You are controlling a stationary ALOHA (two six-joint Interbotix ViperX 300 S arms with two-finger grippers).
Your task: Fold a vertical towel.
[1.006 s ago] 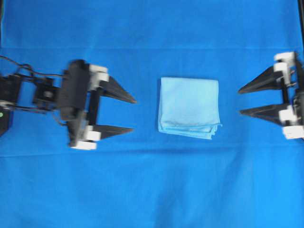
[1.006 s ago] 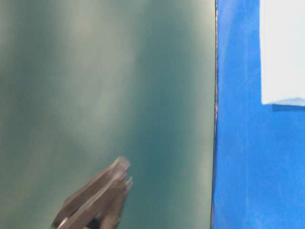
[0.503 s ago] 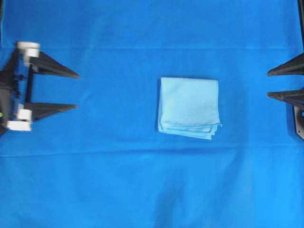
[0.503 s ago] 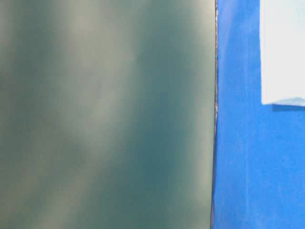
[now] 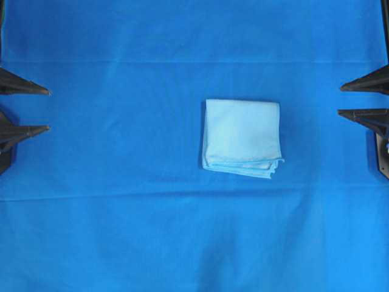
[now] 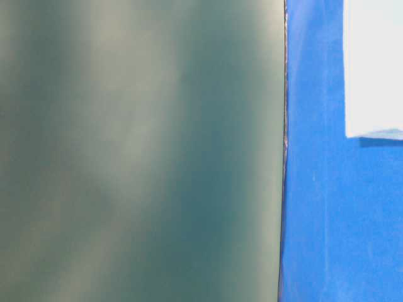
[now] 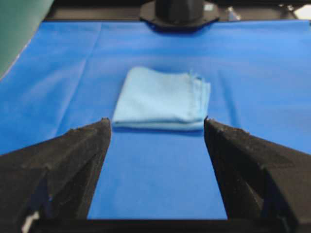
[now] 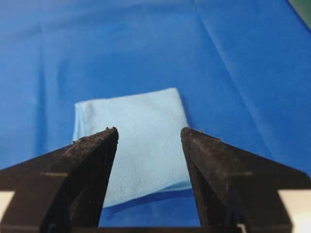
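Observation:
The towel (image 5: pixel 242 137) is a pale sky-blue cloth folded to a near-square, lying flat mid-table with its layered edges at the front right corner. My left gripper (image 5: pixel 48 110) is open at the far left edge, well apart from it, with only its fingertips in view. My right gripper (image 5: pixel 340 100) is open at the far right edge, also apart. The left wrist view shows the towel (image 7: pixel 160 99) ahead of the open left gripper (image 7: pixel 156 121). Through the open right gripper (image 8: pixel 149 130) the towel (image 8: pixel 131 109) shows beyond. Nothing is held.
A deep-blue cloth (image 5: pixel 121 231) covers the whole table, with faint creases across it. The other arm's black base (image 7: pixel 180 9) stands at the far edge in the left wrist view. The table-level view shows mostly a green surface (image 6: pixel 138 151) beside the blue cloth (image 6: pixel 340 220).
Both arms have drawn back outward: the left gripper from near the towel to the left edge, the right one further to the right edge. The towel has not moved.

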